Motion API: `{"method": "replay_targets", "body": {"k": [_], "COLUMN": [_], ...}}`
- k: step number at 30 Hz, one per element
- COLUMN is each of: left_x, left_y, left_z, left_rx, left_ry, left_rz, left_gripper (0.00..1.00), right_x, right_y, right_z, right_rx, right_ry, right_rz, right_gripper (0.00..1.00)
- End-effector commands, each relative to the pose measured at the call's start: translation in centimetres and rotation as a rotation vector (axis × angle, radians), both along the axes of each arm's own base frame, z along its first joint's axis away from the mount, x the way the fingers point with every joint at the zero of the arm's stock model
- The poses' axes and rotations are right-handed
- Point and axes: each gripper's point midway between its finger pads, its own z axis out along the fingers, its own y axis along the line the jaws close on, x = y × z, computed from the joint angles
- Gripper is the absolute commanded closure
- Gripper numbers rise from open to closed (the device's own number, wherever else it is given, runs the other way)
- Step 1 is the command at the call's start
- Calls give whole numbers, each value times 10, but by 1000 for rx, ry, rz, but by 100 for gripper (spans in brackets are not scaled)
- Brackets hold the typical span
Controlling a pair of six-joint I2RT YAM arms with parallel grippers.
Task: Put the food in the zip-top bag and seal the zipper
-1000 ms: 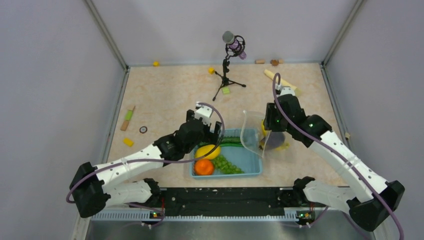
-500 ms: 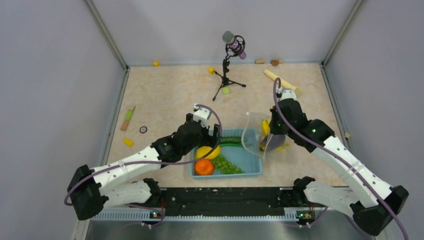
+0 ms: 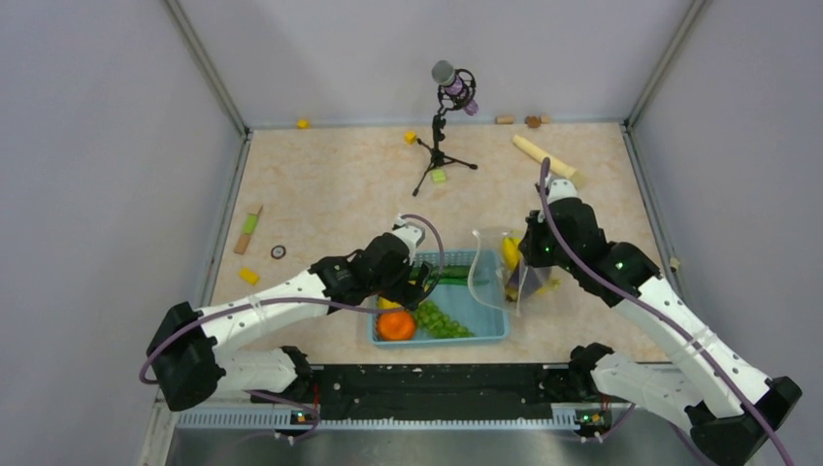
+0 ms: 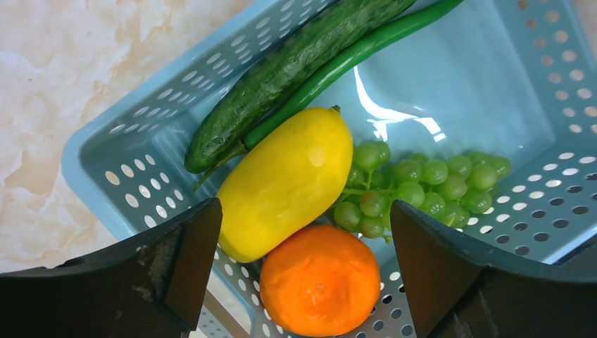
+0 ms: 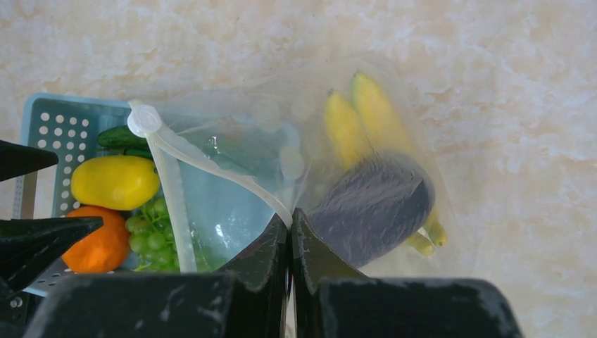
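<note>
Showing beige marbled table [image 3: 330,184], grey walls [image 3: 97,146]; splaying left gripper [image 4: 304,215] over lower-centre basket [image 3: 456,339], clenching right gripper [image 5: 290,222] on zipper [image 5: 211,169].

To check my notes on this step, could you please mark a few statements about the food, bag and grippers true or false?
The banana and eggplant are inside the zip-top bag. True.
The orange is in the bag. False: it lies in the blue basket.
The left gripper is shut on the cucumber. False: it is open, and the cucumber lies free in the basket.
The right gripper is shut on the bag's mouth edge. True.
</note>
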Motion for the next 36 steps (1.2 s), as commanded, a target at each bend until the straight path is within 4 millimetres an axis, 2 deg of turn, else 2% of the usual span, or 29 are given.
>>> {"method": "replay_targets", "body": {"k": [1, 5, 9, 14, 18, 23, 29, 32, 36], "left_x": [1, 7, 7, 3, 3, 9, 11, 11, 11], "left_y": [-1, 0, -1, -8, -8, -7, -7, -8, -10], "left_z": [-10, -20, -29, -35, -46, -63, -68, -67, -62], "left_rx": [41, 93, 92, 61, 94, 143, 162, 158, 141], "left_ry": [15, 25, 22, 25, 41, 56, 65, 64, 66], "left_rz": [-24, -6, -13, -67, -71, -51, -41, -39, -38], "left_gripper": [6, 9, 10, 10, 10, 12, 15, 24, 50], "right_x": [1, -1, 2, 4, 5, 5, 6, 5, 5], "right_y": [12, 26, 21, 11, 6, 5, 5, 4, 4], "right_z": [14, 7, -1, 5, 8, 9, 8, 9, 10], "right_rx": [65, 102, 70, 61, 59, 60, 59, 62, 64], "right_ry": [-57, -35, -14, -49, -73, -77, -76, -81, -82], "right_rz": [63, 124, 92, 41, 14, 9, 7, 3, 5], "right_gripper": [100, 100, 100, 100, 100, 100, 100, 100, 100]}}
